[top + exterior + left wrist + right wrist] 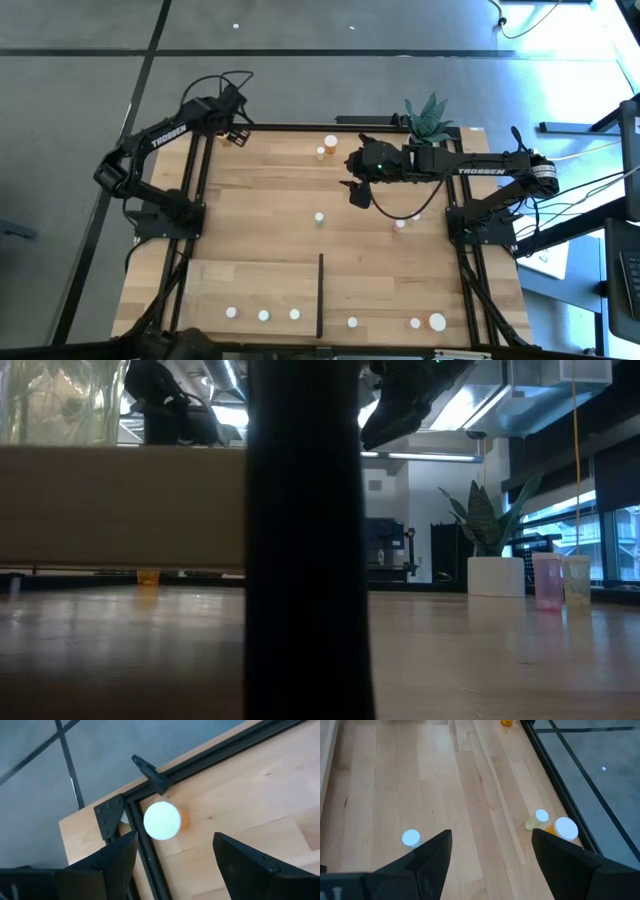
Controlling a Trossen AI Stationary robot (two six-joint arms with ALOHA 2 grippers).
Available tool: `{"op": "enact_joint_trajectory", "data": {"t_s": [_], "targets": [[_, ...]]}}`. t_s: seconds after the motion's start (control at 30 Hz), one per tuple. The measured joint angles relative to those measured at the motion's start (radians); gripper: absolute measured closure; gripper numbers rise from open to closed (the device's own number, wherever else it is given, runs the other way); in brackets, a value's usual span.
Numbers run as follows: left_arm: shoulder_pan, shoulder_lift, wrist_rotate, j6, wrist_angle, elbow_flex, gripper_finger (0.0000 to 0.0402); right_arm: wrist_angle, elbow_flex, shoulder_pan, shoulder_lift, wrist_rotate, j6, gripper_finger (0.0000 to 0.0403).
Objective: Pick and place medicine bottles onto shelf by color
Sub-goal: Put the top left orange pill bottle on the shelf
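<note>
Six white-capped bottles [263,315], three on shelf [250,285] and three on table, either side of black divider strip [320,295]. Others loose on table [260,200]. Large orange bottle [331,142] and small one, possibly green [321,153], at far edge. Right gripper [358,192] raised mid-table, fingers wide, empty. Left gripper [175,857] over far left corner, fingers apart, empty, orange bottle [163,820] below.
</note>
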Motion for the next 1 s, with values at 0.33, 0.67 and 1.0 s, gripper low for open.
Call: {"op": "enact_joint_trajectory", "data": {"t_s": [0.33,0.67,1.0], "targets": [[-0.004,0.0,0.111,-0.008,-0.107,0.0,0.015,0.0,0.0,0.0,0.0,0.0,0.0,0.0125],[-0.018,0.0,0.105,-0.009,-0.101,0.0,0.015,0.0,0.0,0.0,0.0,0.0,0.0,0.0125],[-0.004,0.0,0.105,-0.035,-0.085,0.0,0.0098,0.0,0.0,0.0,0.0,0.0,0.0,0.0125]]}}
